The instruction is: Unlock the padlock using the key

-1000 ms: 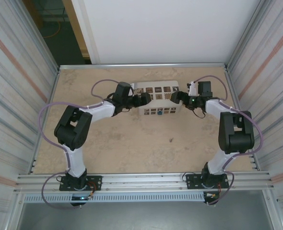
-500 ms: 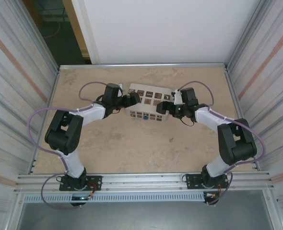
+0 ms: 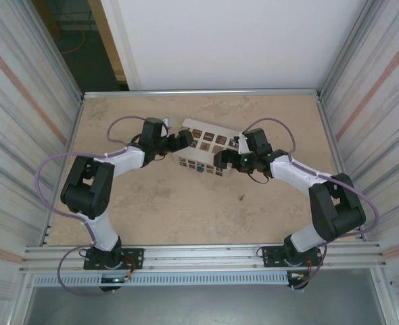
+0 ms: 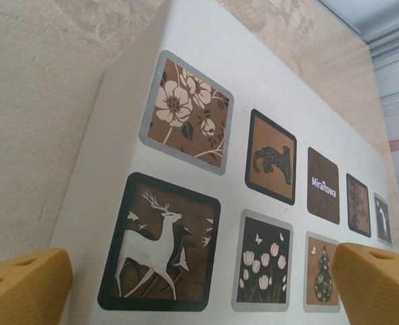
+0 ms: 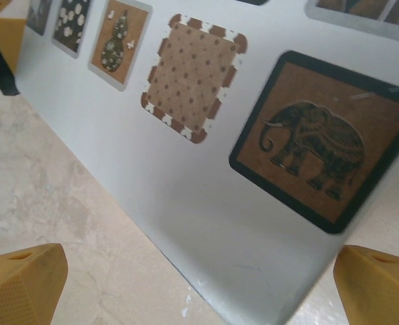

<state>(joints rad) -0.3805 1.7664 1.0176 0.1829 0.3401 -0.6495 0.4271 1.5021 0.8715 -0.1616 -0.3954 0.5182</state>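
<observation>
Padlock [image 3: 198, 167] and white box [image 3: 209, 149] farther left

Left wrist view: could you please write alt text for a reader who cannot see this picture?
A white box with brown picture squares, such as a deer, lies on a beige table, seen close from the left end effector. Its two yellow fingertips stand wide apart at the bottom corners.

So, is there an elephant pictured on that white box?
Yes, the white box carries a dark-framed brown square with an elephant on it.
</observation>
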